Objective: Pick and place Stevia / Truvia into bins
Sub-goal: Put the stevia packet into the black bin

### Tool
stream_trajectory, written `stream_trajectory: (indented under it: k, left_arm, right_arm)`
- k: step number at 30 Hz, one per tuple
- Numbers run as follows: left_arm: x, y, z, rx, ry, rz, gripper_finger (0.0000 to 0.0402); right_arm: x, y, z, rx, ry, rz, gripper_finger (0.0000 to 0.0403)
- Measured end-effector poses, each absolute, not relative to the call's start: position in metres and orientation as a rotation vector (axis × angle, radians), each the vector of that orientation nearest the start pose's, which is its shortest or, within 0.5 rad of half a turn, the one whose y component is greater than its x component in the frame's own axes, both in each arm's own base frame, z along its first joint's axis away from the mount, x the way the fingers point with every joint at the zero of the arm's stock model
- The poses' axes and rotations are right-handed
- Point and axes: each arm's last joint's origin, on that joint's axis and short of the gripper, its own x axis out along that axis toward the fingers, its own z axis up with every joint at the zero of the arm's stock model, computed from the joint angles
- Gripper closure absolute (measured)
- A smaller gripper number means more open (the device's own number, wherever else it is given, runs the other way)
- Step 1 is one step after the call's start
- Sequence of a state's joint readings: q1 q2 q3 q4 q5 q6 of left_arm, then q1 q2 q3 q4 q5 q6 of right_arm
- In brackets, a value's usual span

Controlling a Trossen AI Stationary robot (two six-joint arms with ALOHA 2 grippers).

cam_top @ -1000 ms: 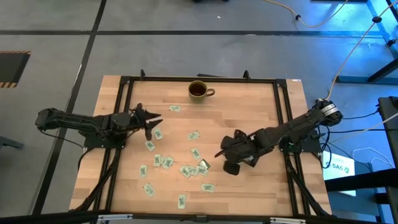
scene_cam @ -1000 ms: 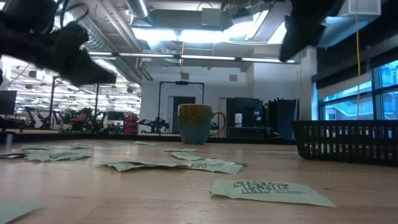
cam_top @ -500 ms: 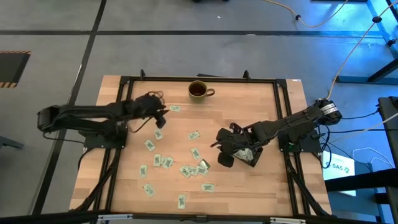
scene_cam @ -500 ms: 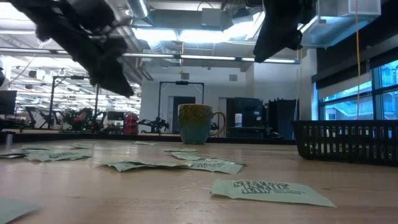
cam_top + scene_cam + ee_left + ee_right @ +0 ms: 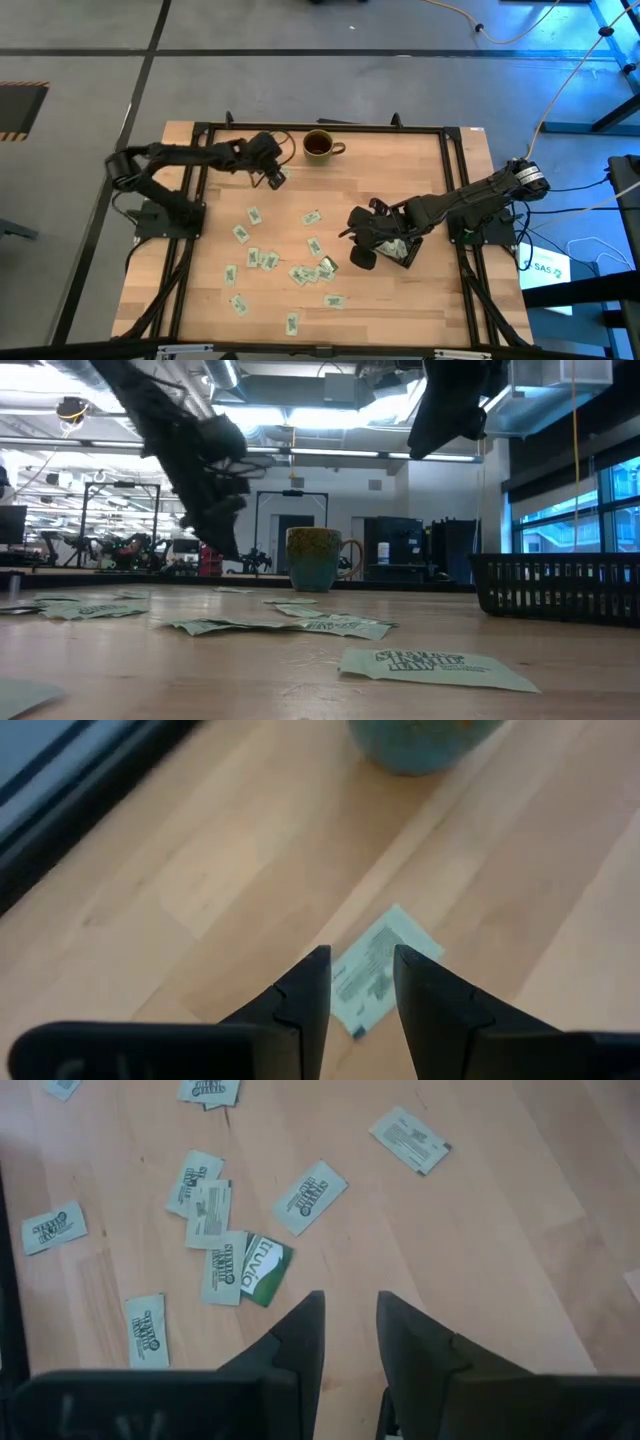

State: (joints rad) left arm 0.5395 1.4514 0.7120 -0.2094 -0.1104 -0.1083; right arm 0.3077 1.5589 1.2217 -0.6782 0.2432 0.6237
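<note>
I'm looking at a pale wooden counter [image 5: 420, 170] inside a black frame. The green-and-white sachets [image 5: 300, 273] are lying scattered flat across its left and middle; one is lying alone near a teal mug [image 5: 319, 146] standing at the far edge. The black tray [image 5: 558, 587] is sitting right of centre.

Mug [image 5: 319, 146] at table's far edge, sachets [image 5: 300, 272] scattered mid-table, bin [image 5: 402, 248] to their right
</note>
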Motion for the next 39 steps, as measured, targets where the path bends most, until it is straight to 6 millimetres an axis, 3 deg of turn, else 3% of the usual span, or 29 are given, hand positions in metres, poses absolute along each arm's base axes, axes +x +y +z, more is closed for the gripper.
stream_trajectory:
  k: [8, 15, 23, 31, 39]
  left_arm:
    - [0.25, 0.153, 0.145, -0.342, 1.125, 0.639, 0.0296]
    - [0.255, 0.157, 0.131, -0.356, 1.172, 0.634, 0.0308]
    - [0.254, 0.155, 0.129, -0.376, 1.197, 0.612, 0.0336]
    - [0.253, 0.154, 0.128, -0.386, 1.201, 0.597, 0.0393]
    - [0.249, 0.146, 0.138, -0.413, 1.195, 0.54, 0.0398]
  right_arm:
    - [0.306, 0.09, 0.261, 0.299, 0.949, -0.246, 0.0305]
    - [0.305, 0.09, 0.261, 0.299, 0.95, -0.246, 0.0305]
    - [0.305, 0.09, 0.261, 0.299, 0.95, -0.246, 0.0305]
    - [0.306, 0.09, 0.261, 0.299, 0.949, -0.246, 0.0305]
    - [0.306, 0.09, 0.261, 0.297, 0.949, -0.245, 0.0305]
